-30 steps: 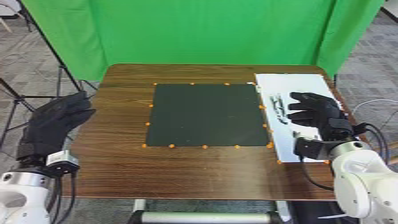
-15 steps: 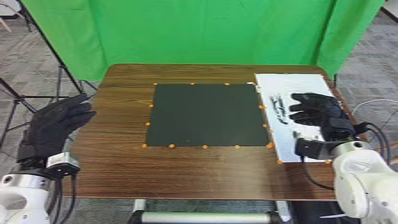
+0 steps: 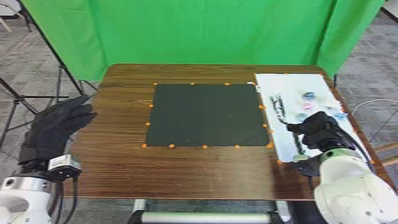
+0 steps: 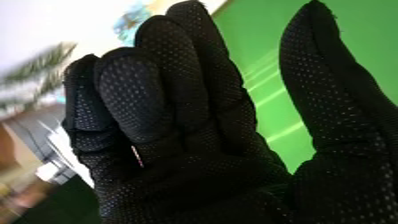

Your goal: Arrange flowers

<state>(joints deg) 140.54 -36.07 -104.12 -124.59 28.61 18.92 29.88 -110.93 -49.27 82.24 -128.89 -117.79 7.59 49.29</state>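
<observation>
**Brown table (image 3: 115, 170) before a green curtain (image 3: 204, 32), with flowers on a white sheet (image 3: 275, 84) under the robot's right hand (image 3: 327, 132)**

Grey carpet (image 3: 364, 82) runs around the table, and a dark stand (image 3: 62, 75) rises off its left side. Near the middle of the tabletop lies a black mat (image 3: 204, 115), with small orange dots (image 3: 204, 146) along its edges. Just to the right of the mat is the white sheet, its long sides running from the near part of the table toward the curtain.

The flowers are on the sheet, beyond the right hand. A blue flower (image 3: 308, 95) sits farthest off, a pink flower (image 3: 307, 106) lies just on the near side of it, and a pale blue flower (image 3: 340, 115) is farther right, close to the hand. A thin dark shape (image 3: 280, 107) lies along the sheet's left part, too small to name.

The right hand is over the near part of the sheet. Up close in the right wrist view, its fingers (image 4: 133, 95) are curled in and side by side, the thumb (image 4: 311, 75) standing well apart, with nothing pinched between. Blurred green leaves (image 4: 35, 65) show past the fingers.

The left hand (image 3: 55, 129) is beside the table's left edge, its fingers extended and loose, holding nothing.
</observation>
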